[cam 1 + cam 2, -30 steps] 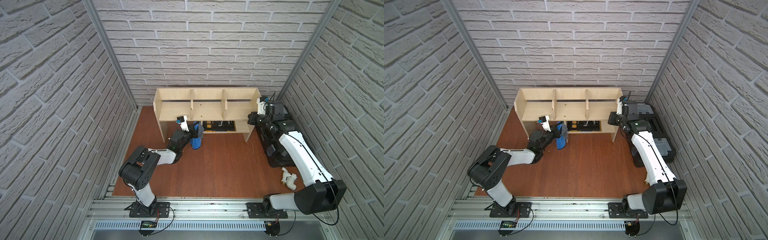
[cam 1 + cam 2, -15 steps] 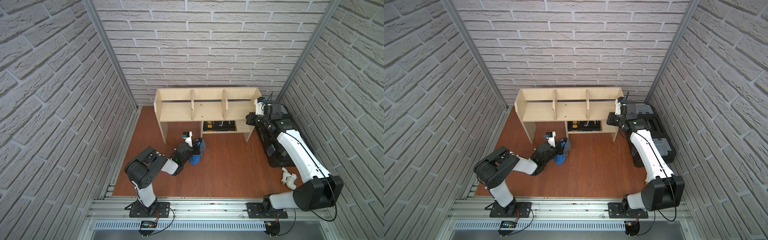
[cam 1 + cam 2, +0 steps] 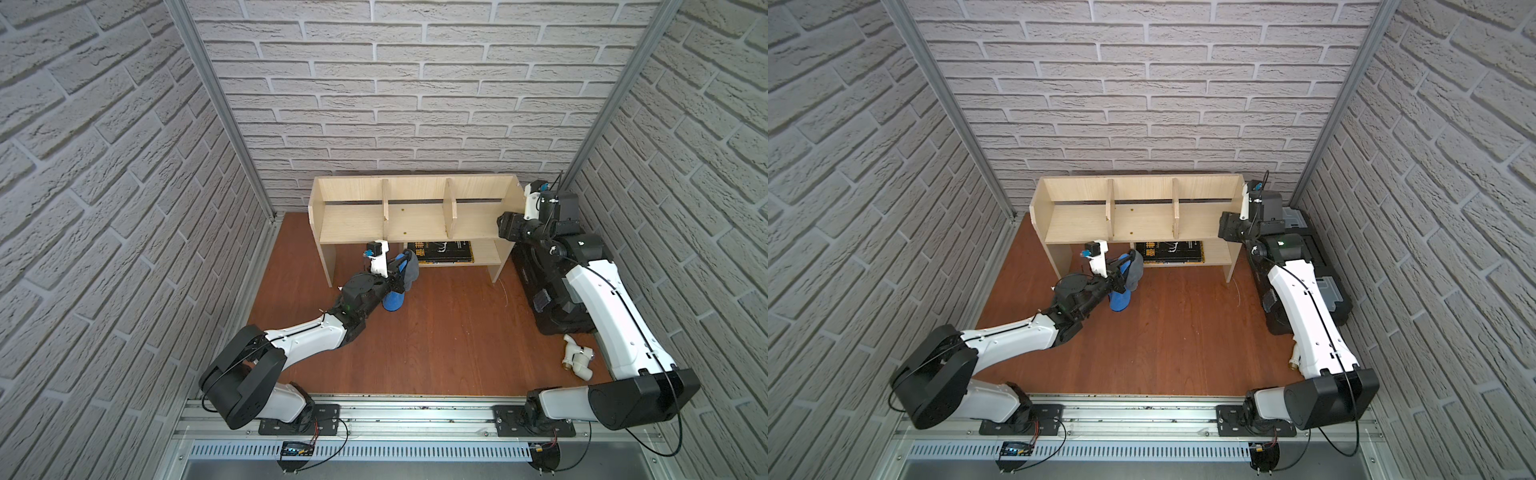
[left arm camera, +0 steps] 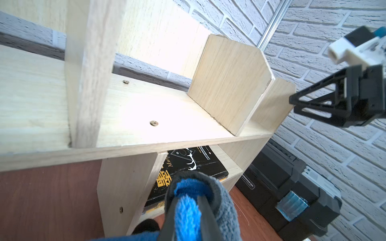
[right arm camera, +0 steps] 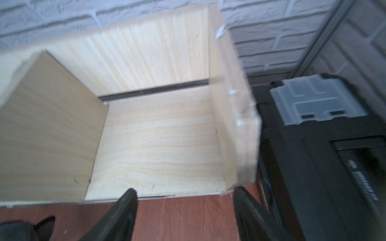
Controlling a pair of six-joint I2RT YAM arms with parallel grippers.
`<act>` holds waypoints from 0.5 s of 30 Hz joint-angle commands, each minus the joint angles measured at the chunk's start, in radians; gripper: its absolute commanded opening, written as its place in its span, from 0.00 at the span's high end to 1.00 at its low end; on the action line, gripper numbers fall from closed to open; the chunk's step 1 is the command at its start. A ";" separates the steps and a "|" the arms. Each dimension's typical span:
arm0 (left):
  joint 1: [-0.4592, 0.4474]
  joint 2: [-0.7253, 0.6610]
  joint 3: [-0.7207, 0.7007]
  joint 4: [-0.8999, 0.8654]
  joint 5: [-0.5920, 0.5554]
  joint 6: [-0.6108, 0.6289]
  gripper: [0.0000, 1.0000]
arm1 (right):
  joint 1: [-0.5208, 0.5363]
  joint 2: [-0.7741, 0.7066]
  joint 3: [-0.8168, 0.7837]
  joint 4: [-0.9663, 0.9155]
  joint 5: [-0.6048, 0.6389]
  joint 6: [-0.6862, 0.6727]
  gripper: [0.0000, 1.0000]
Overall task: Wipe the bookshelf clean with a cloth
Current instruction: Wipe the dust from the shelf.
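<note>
The left gripper (image 4: pixel 187 206) pinches the cloth (image 4: pixel 223 200) before the bookshelf (image 3: pixel 353 220). The right gripper (image 5: pixel 185 191) gapes wide, empty, at its right end.

Both top views hang high over the near grey metal rail (image 3: pixel 395 409) at six o'clock, tilted down toward twelve, taking in the whole reddish-brown wooden desk (image 3: pixel 449 340) and the wide pale plywood bookshelf (image 3: pixel 411 224) at the far white brick wall (image 3: pixel 395 104). They overlap almost wholly, shifted slightly sideways. The left wrist view sits close behind the left pincer (image 4: pixel 188 196) and its soft blue-and-grey cloth (image 4: pixel 223 200), facing toward two o'clock. The right wrist view, blurred, peers down between the spread fingers of the right pincer (image 5: pixel 185 189) toward twelve. Both share the bookshelf's end bay and the black plastic toolbox (image 4: pixel 292 192).
</note>
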 commanded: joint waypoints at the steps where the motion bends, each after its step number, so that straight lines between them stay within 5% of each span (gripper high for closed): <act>1: -0.003 -0.014 -0.015 -0.022 0.002 0.045 1.00 | -0.008 0.023 0.061 -0.021 0.131 -0.065 0.20; 6: -0.003 -0.039 -0.054 -0.023 -0.022 0.053 1.00 | -0.027 0.110 0.079 -0.004 0.118 -0.102 0.29; 15: 0.014 -0.075 -0.073 -0.056 -0.052 0.077 1.00 | -0.014 0.093 -0.008 0.056 -0.059 -0.073 0.86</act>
